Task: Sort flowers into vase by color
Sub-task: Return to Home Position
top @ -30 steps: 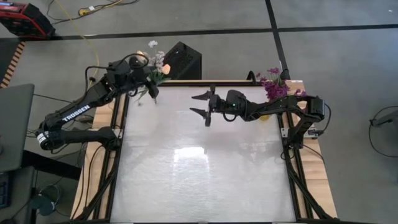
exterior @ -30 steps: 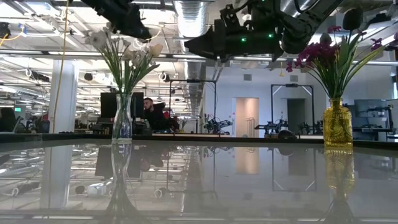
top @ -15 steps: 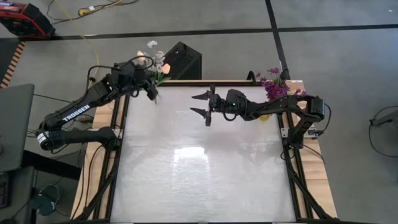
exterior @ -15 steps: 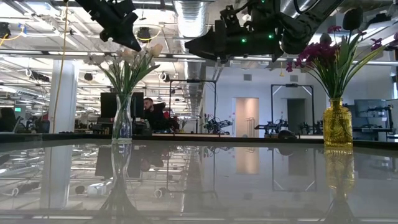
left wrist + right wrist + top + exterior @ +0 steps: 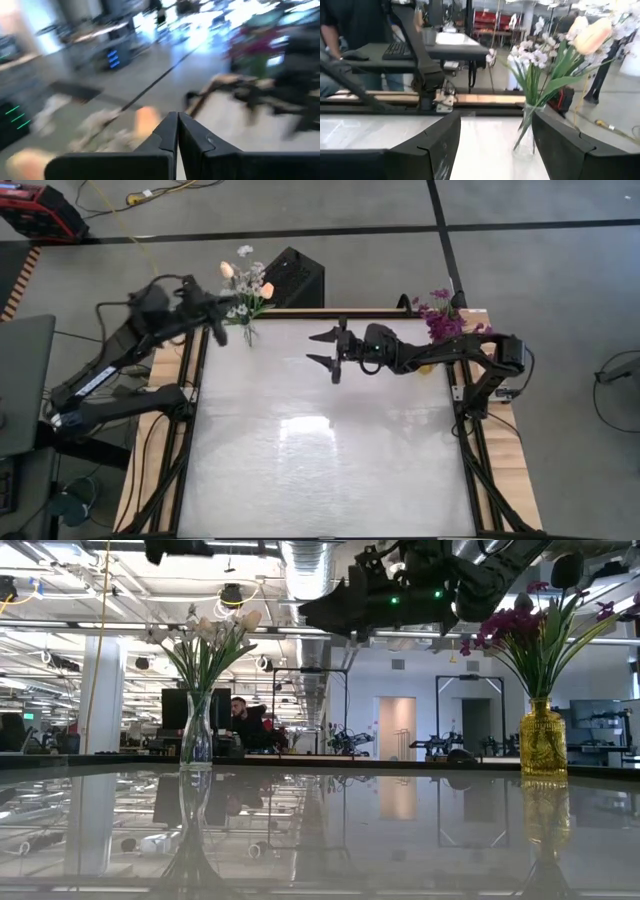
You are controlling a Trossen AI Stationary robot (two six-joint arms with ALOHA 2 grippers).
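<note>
1. Flowers (image 5: 245, 280), white and peach, stand in clear vase (image 5: 196, 735), far-left corner of surface (image 5: 320, 470); purple flowers (image 5: 438, 315) in amber vase (image 5: 543, 740), far-right corner.
2. Left pincer (image 5: 177, 120): closed, empty, raised near clear vase.
3. Right pincer (image 5: 322, 348): wide open, empty, between vases.

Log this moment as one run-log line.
left gripper shut, empty, raised beside clear glass vase | right gripper open, empty | clear glass vase: white and peach flowers | yellow glass vase: purple flowers

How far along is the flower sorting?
Looks done: white and peach flowers stand in the clear vase, purple flowers in the yellow vase. Nothing in hand: left gripper shut, empty; right gripper open over the table. No stems show on it.
</note>
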